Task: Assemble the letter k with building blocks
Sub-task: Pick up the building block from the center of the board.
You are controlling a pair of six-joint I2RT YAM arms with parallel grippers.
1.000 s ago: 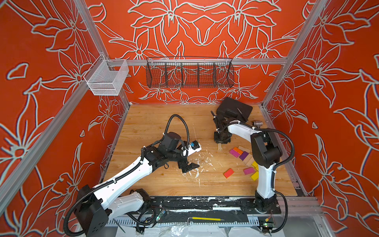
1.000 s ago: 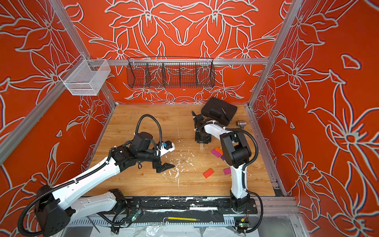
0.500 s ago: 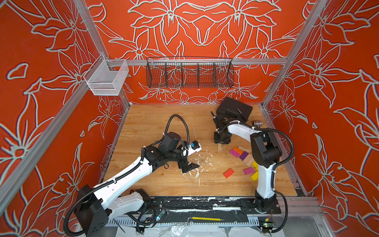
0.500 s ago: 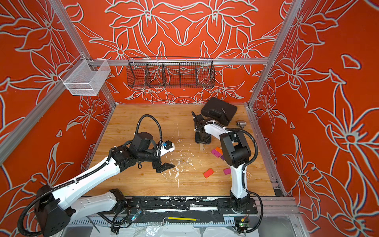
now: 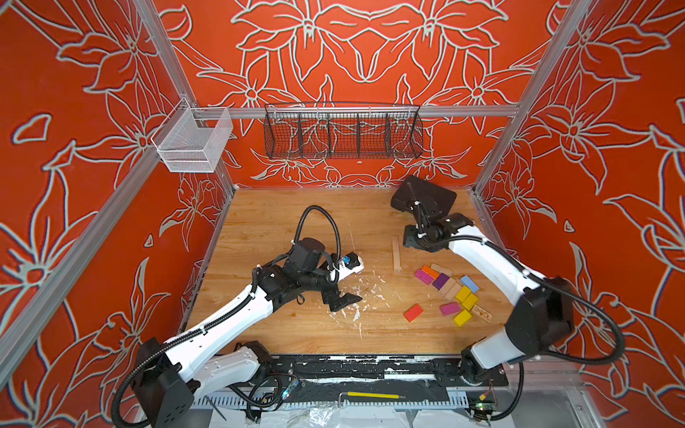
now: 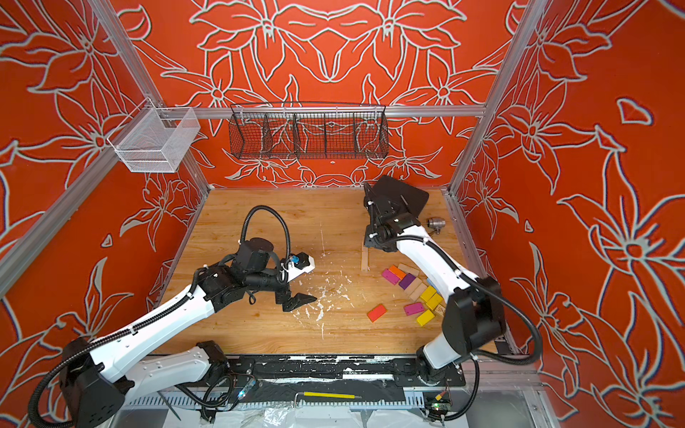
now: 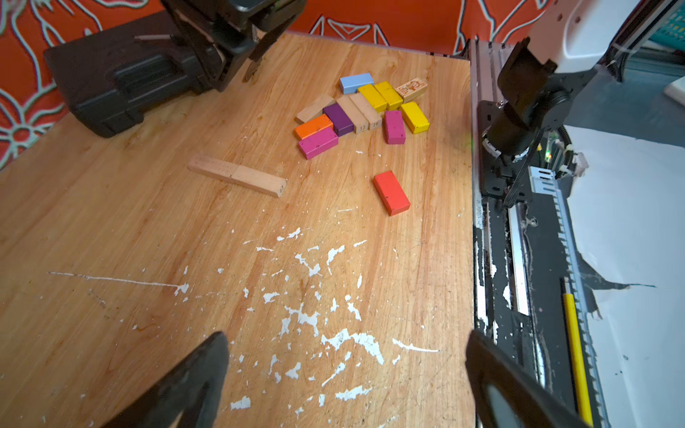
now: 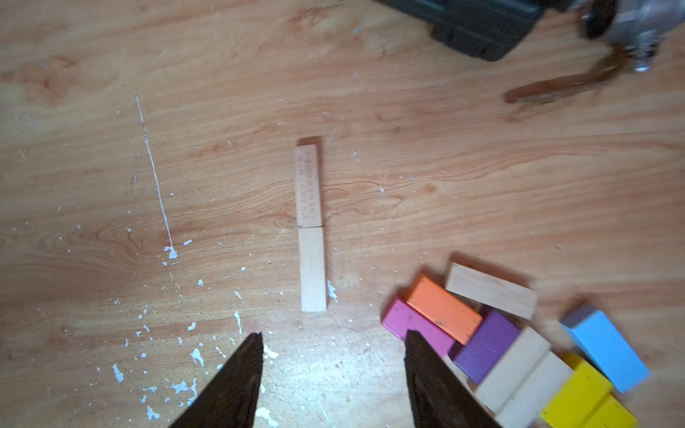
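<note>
Two plain wood blocks (image 5: 396, 254) lie end to end, coloured pile (image 5: 441, 281) at their four o'clock; right end effector (image 8: 333, 335) parted, empty; left end effector (image 7: 346, 335) spread wide, empty.

Left claw (image 7: 344, 333), right claw (image 8: 332, 333): seemingly apart

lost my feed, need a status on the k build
Left gripper open, empty. Right gripper open, empty, near two wood blocks laid end to end. Rest in a loose pile beside. Case stands clear of them.
</note>
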